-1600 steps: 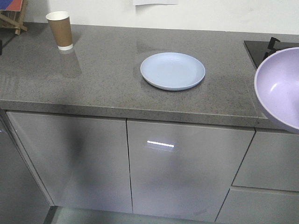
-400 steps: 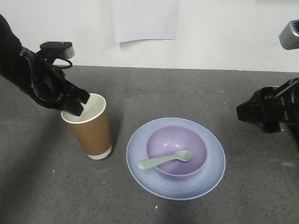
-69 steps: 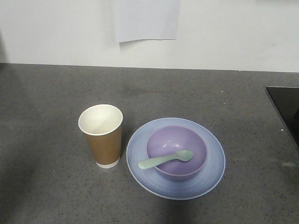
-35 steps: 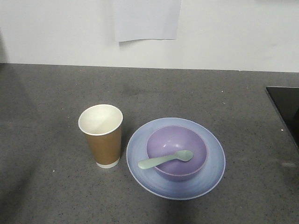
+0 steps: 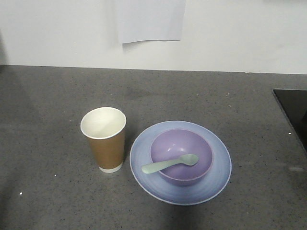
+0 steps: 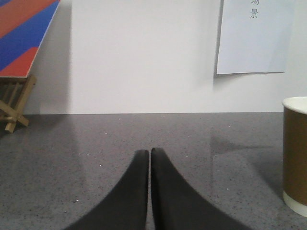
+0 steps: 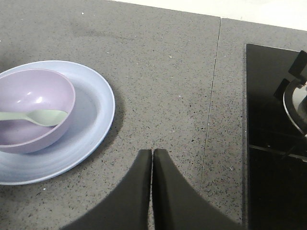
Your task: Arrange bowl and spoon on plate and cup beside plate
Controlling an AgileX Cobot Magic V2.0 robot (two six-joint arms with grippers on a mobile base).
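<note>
- Now nothing shifts from half a second ago: round lavender plastic bowl (image 5: pixel 182 155) with mint-green plastic spoon (image 5: pixel 170 164) sits on pale blue plate (image 5: pixel 218 179).
- Brown paper cup (image 5: pixel 105 140) stands just left of it.
- Left gripper (image 6: pixel 149 154) and right gripper (image 7: pixel 152 154) are both closed, empty, clear; the arrangement looks finished.

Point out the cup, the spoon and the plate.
cup (image 5: pixel 108 149): front view, on its brown side wall.
spoon (image 5: pixel 169 164): front view, on its handle, across the bowl.
plate (image 5: pixel 218 175): front view, on its bare right rim.
</note>
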